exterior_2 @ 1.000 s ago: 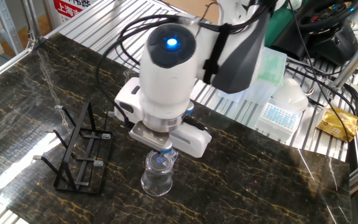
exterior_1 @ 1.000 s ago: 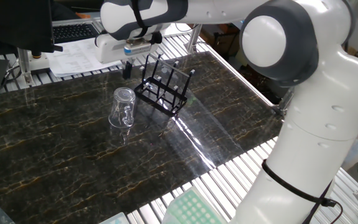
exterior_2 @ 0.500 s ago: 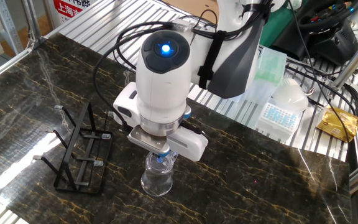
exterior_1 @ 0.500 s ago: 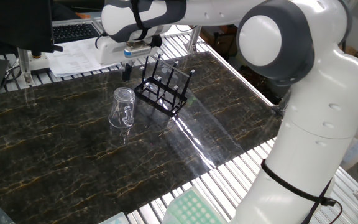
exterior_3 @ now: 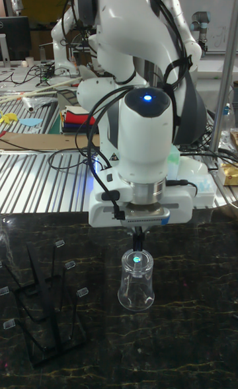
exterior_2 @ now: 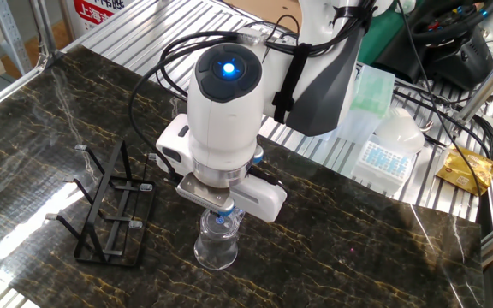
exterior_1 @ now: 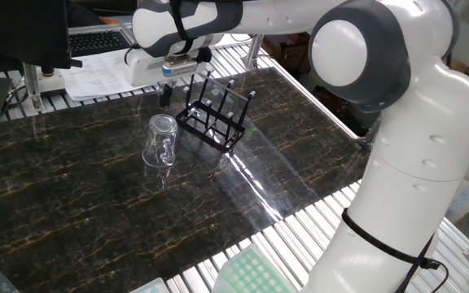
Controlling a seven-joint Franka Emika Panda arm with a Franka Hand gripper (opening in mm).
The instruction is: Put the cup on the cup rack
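Pincer (exterior_3: 138, 238) just above upside-down cup (exterior_3: 135, 282), beside rack (exterior_3: 41, 310).

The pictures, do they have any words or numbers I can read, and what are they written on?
Red and white sign at the top of the other fixed view: it bears East Asian characters, cut off by the edge and too small to read for sure.
Papers beside the keyboard: printed lines, too blurred to read.
Cup, cup rack, robot arm and pincer: no words show.
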